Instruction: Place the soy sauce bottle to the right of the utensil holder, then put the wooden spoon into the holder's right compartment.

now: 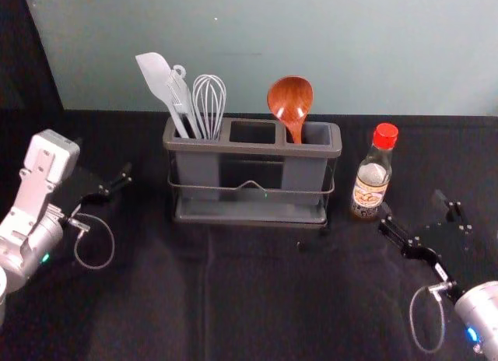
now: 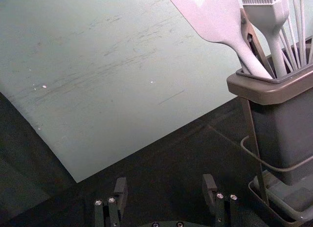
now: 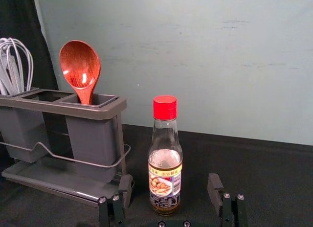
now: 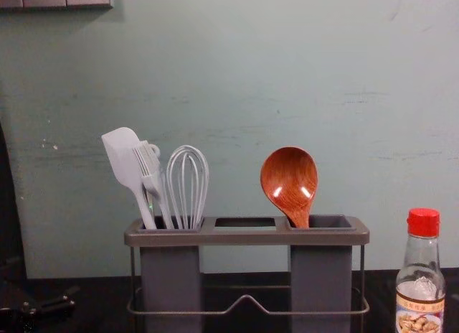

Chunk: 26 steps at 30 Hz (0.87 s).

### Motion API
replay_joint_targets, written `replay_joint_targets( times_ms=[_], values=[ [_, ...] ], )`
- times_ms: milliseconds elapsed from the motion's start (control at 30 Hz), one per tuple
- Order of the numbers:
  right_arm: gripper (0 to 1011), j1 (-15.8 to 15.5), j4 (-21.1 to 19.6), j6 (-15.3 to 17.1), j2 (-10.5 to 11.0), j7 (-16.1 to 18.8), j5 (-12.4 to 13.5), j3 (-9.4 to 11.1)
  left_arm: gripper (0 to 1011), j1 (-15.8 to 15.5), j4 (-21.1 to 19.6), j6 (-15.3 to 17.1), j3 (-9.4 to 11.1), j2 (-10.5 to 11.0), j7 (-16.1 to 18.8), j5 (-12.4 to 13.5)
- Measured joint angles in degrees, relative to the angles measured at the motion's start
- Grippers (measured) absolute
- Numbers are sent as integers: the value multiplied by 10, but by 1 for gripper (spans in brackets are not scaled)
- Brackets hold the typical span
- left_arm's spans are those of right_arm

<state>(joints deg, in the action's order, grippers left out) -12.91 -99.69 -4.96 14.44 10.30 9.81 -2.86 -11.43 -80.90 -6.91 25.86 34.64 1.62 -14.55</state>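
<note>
The soy sauce bottle stands upright on the table, right of the utensil holder with a gap between them. The wooden spoon leans bowl-up in the holder's right compartment. My right gripper is just right of and in front of the bottle; in the right wrist view that gripper is open, the bottle seen between its spread fingers and not gripped. My left gripper is parked left of the holder, open and empty in the left wrist view.
A white spatula, a brush and a whisk stand in the holder's left compartment. Behind the black-covered table rises a pale green wall. A dark curtain hangs at the far left.
</note>
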Motion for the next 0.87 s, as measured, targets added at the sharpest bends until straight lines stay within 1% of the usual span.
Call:
replay_joint_targets(
  times_ms=[867],
  values=[
    [1003, 0, 0, 0, 0, 0, 0, 0, 1005, 0, 0, 0, 0, 0, 0, 0]
  ],
)
